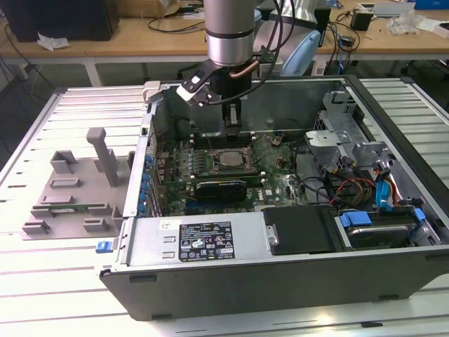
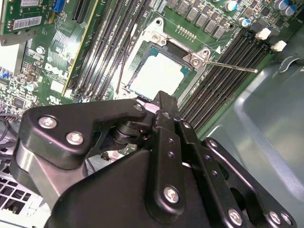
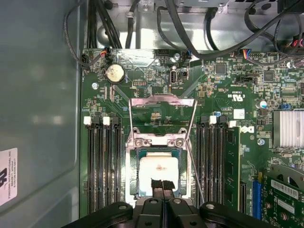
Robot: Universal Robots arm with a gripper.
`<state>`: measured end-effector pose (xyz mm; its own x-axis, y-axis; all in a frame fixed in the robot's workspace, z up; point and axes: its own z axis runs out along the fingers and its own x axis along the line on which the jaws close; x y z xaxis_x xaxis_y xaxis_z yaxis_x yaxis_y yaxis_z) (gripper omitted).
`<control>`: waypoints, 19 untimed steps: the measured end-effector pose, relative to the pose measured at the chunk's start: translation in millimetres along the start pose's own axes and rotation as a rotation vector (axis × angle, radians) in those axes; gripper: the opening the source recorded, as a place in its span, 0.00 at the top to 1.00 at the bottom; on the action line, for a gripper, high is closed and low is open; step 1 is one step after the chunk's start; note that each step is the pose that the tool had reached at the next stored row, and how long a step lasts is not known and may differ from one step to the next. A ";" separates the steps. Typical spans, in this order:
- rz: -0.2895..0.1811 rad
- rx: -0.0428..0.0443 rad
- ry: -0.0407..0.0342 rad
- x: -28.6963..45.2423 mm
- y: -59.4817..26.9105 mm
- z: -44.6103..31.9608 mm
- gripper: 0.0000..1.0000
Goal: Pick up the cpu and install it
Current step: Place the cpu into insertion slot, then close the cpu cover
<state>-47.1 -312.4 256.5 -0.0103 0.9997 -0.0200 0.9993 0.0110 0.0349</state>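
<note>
**Trainee:** Which step was in hand at this moment?

**Instructor:** By my reading, seating. The cpu [image 3: 159, 166] lay flat inside the socket [image 3: 154, 141]. The hinged load plate [image 3: 161, 100] was thrown back and the thin lever [image 3: 195, 164] stood free beside it. Your claw [image 3: 162, 184] hung over the chip's edge with its fingers pressed together on nothing. I could not tell whether the tips touched the metal top. With the plate not yet closed, I judged the install unfinished.

**Trainee:** What would a further move have called for?

**Instructor:** Judging from that pose, straight vertical travel and a light touch. A sideways drag could have shifted the chip on its contacts, and the raised plate and lever left you little margin.

**Trainee:** And the edges and open room?

**Instructor:** Memory slots [image 3: 102, 161] flanked the socket on two sides. Take the socket as the dial's centre in the exterior view:

- **Six o'clock:** the expansion card [image 1: 221, 188] sat just beside it.
- **Twelve o'clock:** the case wall [image 1: 287, 105] rose near.
- **Three o'clock:** the drive cage [image 1: 337, 137] and loose cables [image 1: 351, 188] lay well apart.
- **Nine o'clock:** the grey fixture [image 1: 70, 189] rested on the bench [image 1: 42, 281], outside the case.

In my judgement, your clear room was upward.
</note>
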 end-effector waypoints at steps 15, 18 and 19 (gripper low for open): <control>0.000 0.0054 0.0000 -0.2 17.7 0.1 0.89; 0.000 0.0128 0.0001 -0.5 40.7 1.0 0.89; 0.000 0.0134 0.0001 -0.5 42.0 1.0 0.89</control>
<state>-5.1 -312.4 256.9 -0.0106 0.9997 -0.0199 0.9997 0.0110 0.0215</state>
